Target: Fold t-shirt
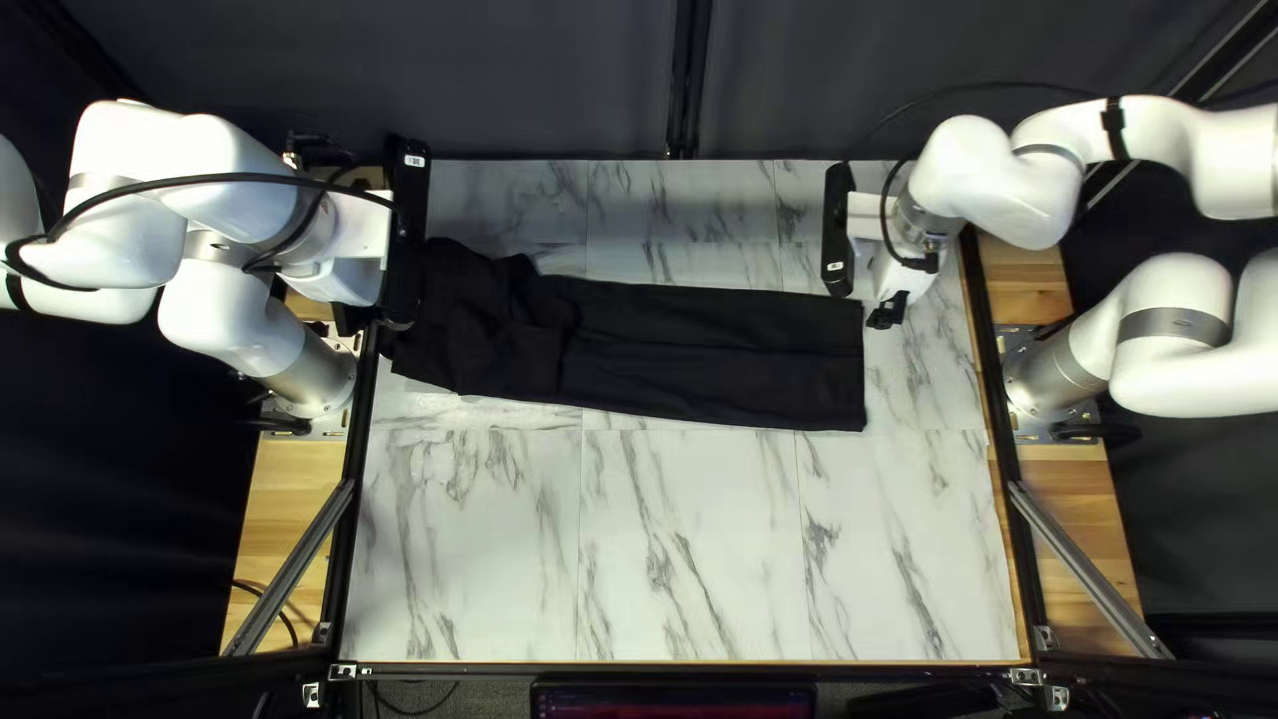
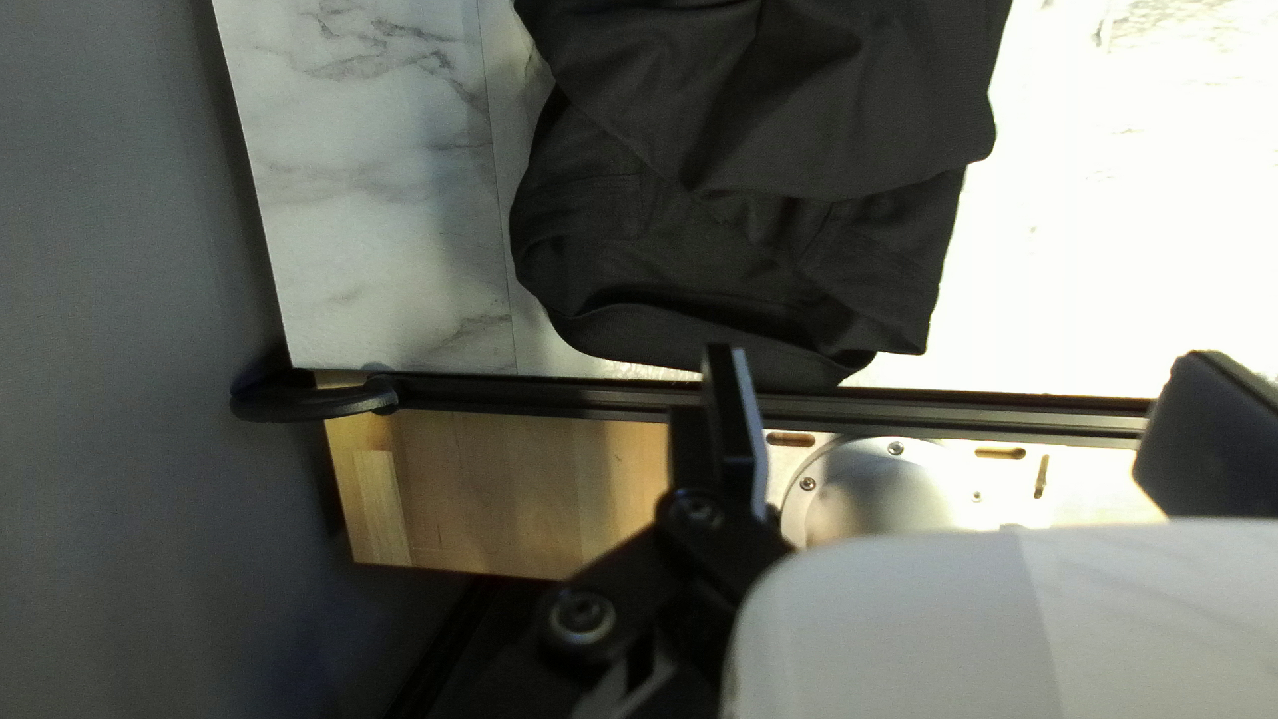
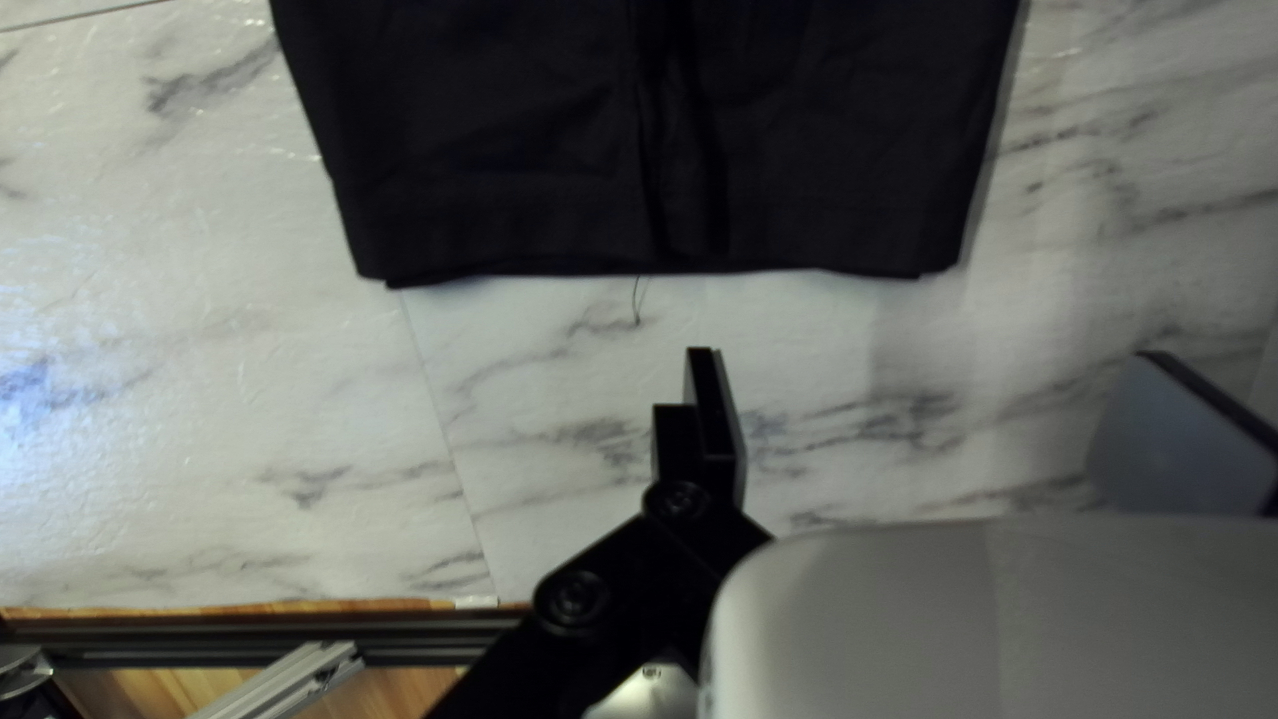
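My right gripper (image 3: 929, 357): spread, pinching nothing; straight hem (image 3: 533, 253) ahead. My left gripper (image 2: 965, 357): spread too, near the rumpled end (image 2: 746, 200) of the black garment (image 1: 719, 353) (reads as trousers to me, whatever the task says). Garment lies lengthwise across the far part of the table (image 1: 692, 533). Step in hand, my guess: flatten, then fold across. Best done low and light: catch every layer of the rumpled end, ease it outward until the creases slacken, then lift the hem layers together, keeping them level.
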